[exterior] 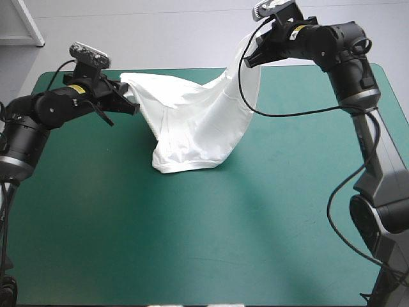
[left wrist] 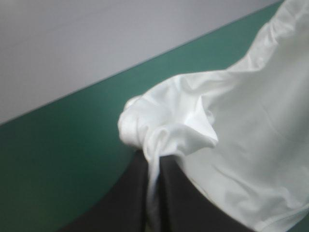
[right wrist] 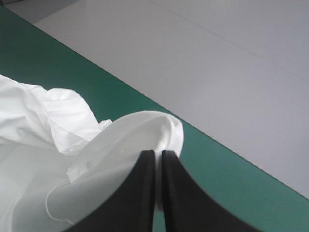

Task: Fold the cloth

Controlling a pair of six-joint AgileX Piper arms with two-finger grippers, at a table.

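Folding looks barely started to me: left gripper and right gripper each clamp the T-shirt, slung across upper-centre frame, its lower edge on the counter, no fold made.

The fingertips of the left gripper are being covered by a bunched corner of the T-shirt, and the rest of the garment is being cut off at that view's edge. In the high view, the tips of the right gripper are visible against raised cloth. Part of the table near its far edge is being masked by the hanging shirt, and its near edge is in view.
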